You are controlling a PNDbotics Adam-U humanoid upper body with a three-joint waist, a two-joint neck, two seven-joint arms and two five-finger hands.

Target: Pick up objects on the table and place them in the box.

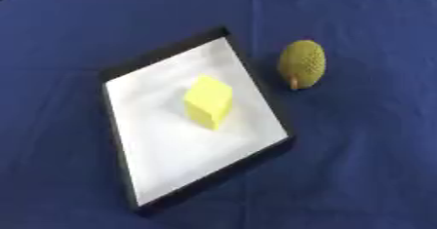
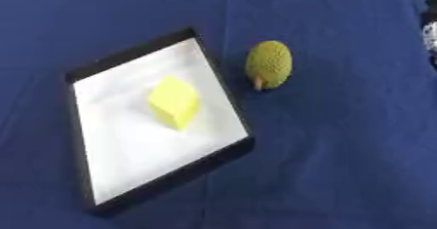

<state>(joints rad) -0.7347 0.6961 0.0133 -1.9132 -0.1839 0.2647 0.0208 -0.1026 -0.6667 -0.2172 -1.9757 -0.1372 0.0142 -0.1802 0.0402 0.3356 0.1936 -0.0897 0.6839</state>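
Right robot hand (image 2: 430, 30) barely visible, grip unclear, one yellow cube (image 1: 208, 101) in one box (image 1: 119, 79), one spiky green fruit (image 1: 301, 63) beside it

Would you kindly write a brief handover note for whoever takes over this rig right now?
Hands: the right robot hand barely shows at the right edge of the right eye view; the left shows in neither view.
Things: the shallow black-rimmed box with white floor lies on the blue tablecloth. A yellow cube sits inside it. A bumpy green oval fruit with a short brown stem lies on the cloth right of the box, apart from it.
Done: cube boxed.
Left: pick up the fruit and box it.
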